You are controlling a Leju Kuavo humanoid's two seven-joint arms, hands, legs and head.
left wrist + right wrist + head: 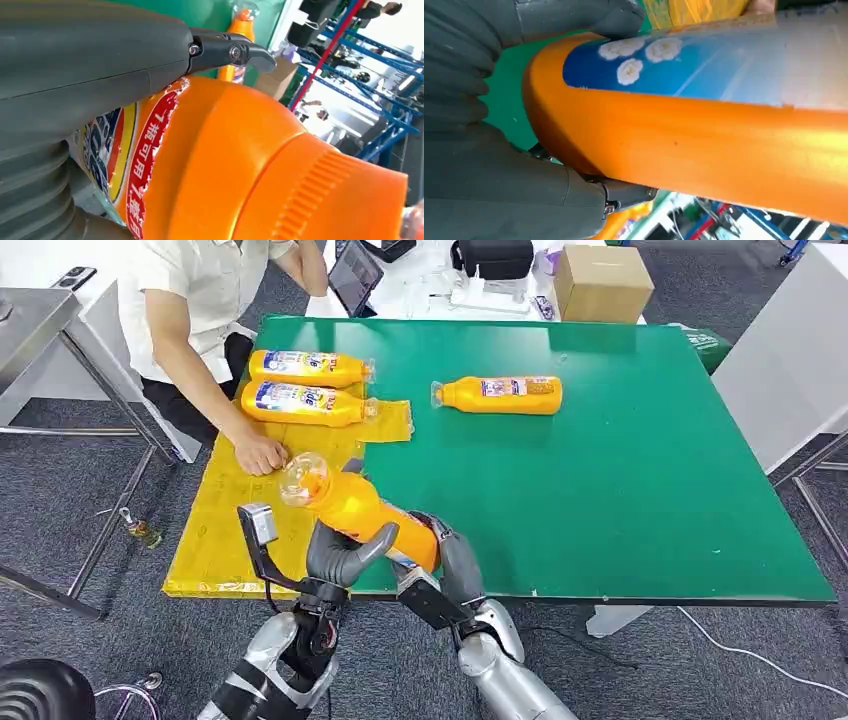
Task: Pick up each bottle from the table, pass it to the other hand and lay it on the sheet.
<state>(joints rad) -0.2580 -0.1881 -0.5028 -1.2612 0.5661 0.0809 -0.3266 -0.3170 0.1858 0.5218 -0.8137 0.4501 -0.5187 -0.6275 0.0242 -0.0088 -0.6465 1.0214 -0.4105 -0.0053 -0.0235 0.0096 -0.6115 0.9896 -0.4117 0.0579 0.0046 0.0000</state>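
Orange bottle (352, 506), clear-capped, held aloft over the near edge of the green bench (640, 490), cap end pointing toward the yellow sheet (225, 530). Gripped by both at once: left robot hand (345, 552) wrapped around the middle, right robot hand (448, 558) closed on the base end. Handover judged under way, with release by the right still pending. Two further bottles (305, 385) lying side by side on the sheet's far end; a fourth bottle (500, 394) lying on bare bench, well apart. Person's hand (260, 452) resting on the sheet, near the raised cap.

Risks, judged: early release before the left grip is secure, hence a drop off the bench edge; smooth curved plastic, hence slipping or rolling once laid down; contact with the person's hand during lowering.

Label: blue panel with white flowers, red band of Chinese characters, not legible; brand name unreadable.
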